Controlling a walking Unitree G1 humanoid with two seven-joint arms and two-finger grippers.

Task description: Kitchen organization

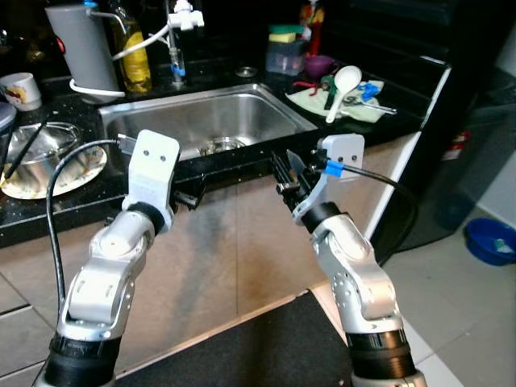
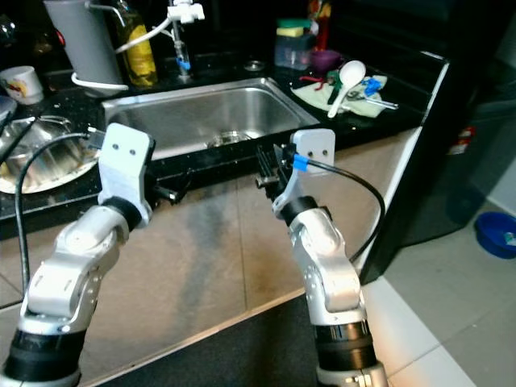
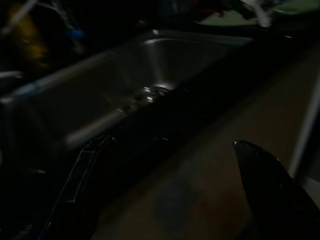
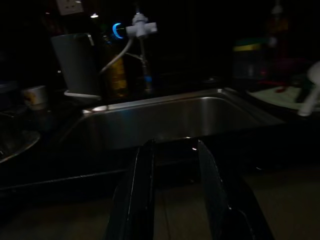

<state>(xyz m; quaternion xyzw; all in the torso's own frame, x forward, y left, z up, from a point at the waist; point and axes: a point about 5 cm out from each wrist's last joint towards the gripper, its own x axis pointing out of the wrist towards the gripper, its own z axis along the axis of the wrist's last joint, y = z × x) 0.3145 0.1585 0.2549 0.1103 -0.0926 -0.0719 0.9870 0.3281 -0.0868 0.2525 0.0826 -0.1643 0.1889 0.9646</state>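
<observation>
Both my grippers are held out in front of the black counter edge, just below the steel sink [image 1: 242, 109]. My left gripper [image 1: 190, 197] is open, its two fingers spread wide in the left wrist view, nothing between them. My right gripper [image 1: 284, 171] is open with a narrower gap and is also empty; its fingers [image 4: 142, 170] point at the sink's front wall. A white ladle [image 1: 343, 85] and several utensils lie on a pale green cloth [image 1: 359, 110] to the right of the sink. A steel pot [image 1: 40, 143] stands on a plate at the left.
Behind the sink are a grey jug [image 1: 81, 48], an oil bottle [image 1: 134, 55], a white tap [image 1: 182, 18], a sponge box [image 1: 284, 50] and a purple bowl [image 1: 320, 64]. A mug [image 1: 21, 89] sits far left. A blue bowl [image 1: 492, 240] is on the floor at right; a dark mat [image 1: 266, 347] lies below.
</observation>
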